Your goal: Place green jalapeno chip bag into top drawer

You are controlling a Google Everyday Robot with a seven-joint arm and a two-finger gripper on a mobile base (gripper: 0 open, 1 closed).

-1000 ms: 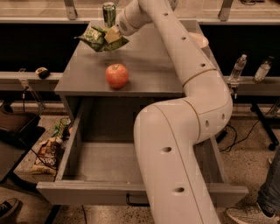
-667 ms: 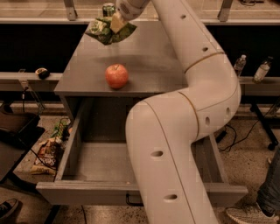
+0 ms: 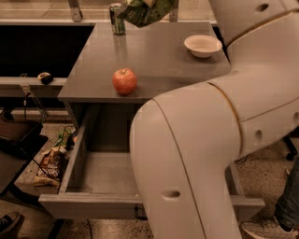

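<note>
Clearance comes first on this carry. The claw [image 3: 150,2] sits at the very top edge of my view, mostly cropped, and the chip bag [image 3: 145,13] hangs from it above the back of the tabletop [image 3: 159,60], so I judge it clamped on the bag's upper part. The can [image 3: 117,18] stands just beside the claw, low and to its left (the bag's corner overlaps it in my view). I would back away from it before dropping any height.

The apple [image 3: 124,80] lies below the claw, nearer the table's front edge, and the bowl [image 3: 202,45] sits off below to its right. The drawer [image 3: 105,175] is pulled open well below the claw. My own arm [image 3: 196,154] hides its right half.

I'd bring the bag forward over the apple, pass the table's front edge, then descend into the drawer's visible left half. I'd let go only once the bag is below its walls.
</note>
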